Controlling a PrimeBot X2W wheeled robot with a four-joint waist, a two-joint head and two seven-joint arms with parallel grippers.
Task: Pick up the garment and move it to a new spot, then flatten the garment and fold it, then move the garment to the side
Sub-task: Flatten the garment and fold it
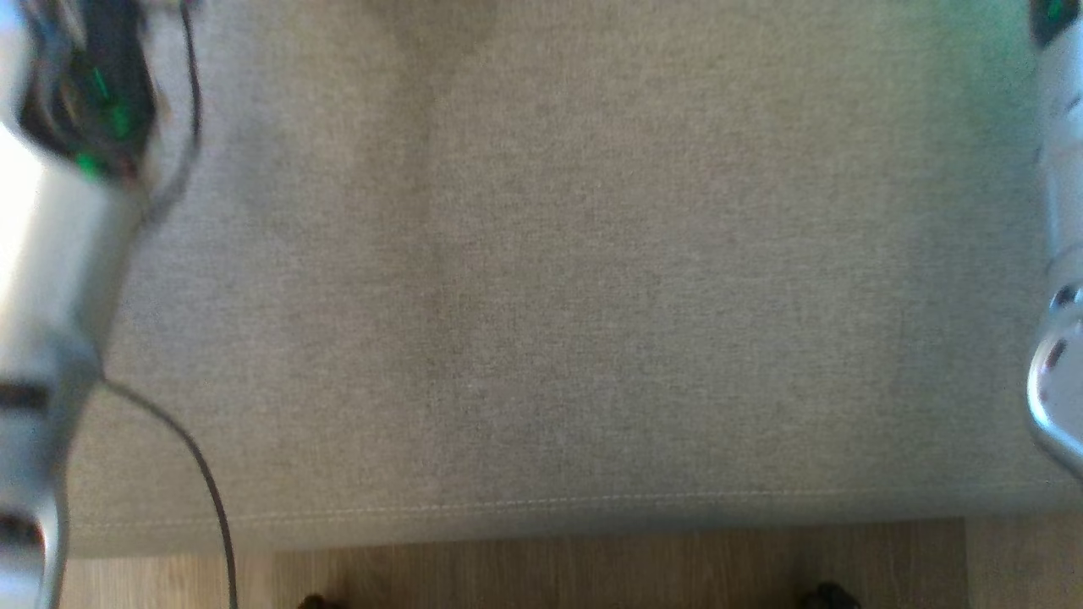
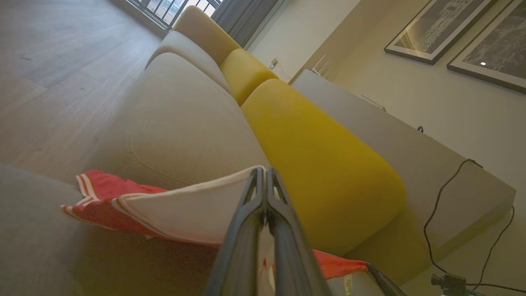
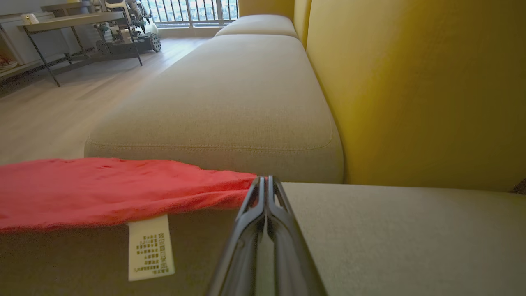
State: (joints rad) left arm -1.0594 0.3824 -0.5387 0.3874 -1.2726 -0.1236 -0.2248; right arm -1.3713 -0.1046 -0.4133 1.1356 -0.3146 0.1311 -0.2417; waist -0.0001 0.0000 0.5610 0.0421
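The garment [image 2: 102, 203] is red with white stripes along its hem and a white inner face. In the left wrist view my left gripper [image 2: 263, 172] is shut, its tips pinching the garment's white edge above the beige sofa seat [image 2: 181, 131]. In the right wrist view my right gripper [image 3: 265, 179] is shut on the red garment [image 3: 82, 189] at its end. The cloth stretches away to the left there, and a white care label [image 3: 150, 246] hangs from it. In the head view my left forearm [image 1: 51, 254] and right forearm [image 1: 1062, 169] stand over the seat cushion [image 1: 592, 296].
Yellow back cushions [image 3: 411, 94] line the sofa. A wood floor [image 1: 592, 567] runs along the seat's front edge. A metal-legged table [image 3: 74, 24] and a wheeled machine [image 3: 131, 28] stand across the room. A black cable [image 1: 203, 474] hangs from my left arm.
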